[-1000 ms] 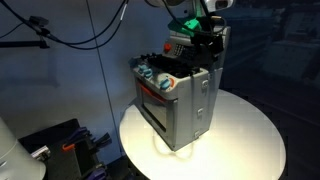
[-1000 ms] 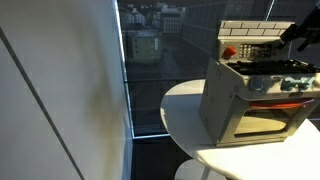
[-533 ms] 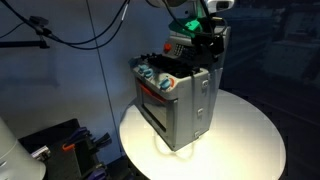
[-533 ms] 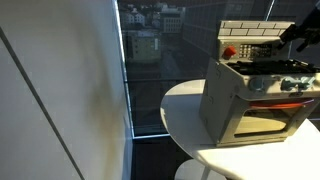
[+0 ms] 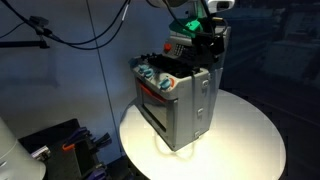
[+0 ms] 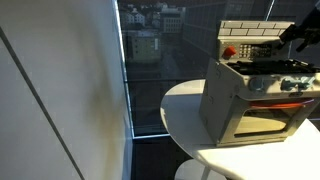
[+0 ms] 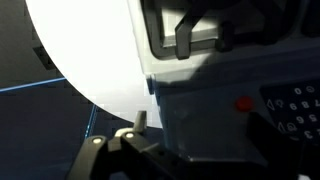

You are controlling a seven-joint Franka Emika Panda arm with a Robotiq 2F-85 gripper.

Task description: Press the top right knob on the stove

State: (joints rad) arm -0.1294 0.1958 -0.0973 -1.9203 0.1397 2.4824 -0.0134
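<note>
The stove (image 5: 178, 95) is a small grey toy oven that stands on a round white table (image 5: 245, 140). It also shows in an exterior view (image 6: 250, 95) with its brick-pattern back panel and a red knob (image 6: 229, 52) on that panel. My gripper (image 5: 205, 42) is at the top of the back panel, behind the burners, and also shows in an exterior view (image 6: 292, 34). In the wrist view the gripper (image 7: 200, 128) looks open, with a pale fingertip left of the panel's edge. A red button (image 7: 243, 103) lies just above the jaws. The teal front knobs (image 5: 150, 73) face away from the gripper.
The table's edge (image 6: 180, 120) is close to the stove on one side. A large window (image 6: 150, 50) stands beside the table. Cables (image 5: 90, 25) hang at the back, and dark equipment (image 5: 60, 145) sits on the floor below.
</note>
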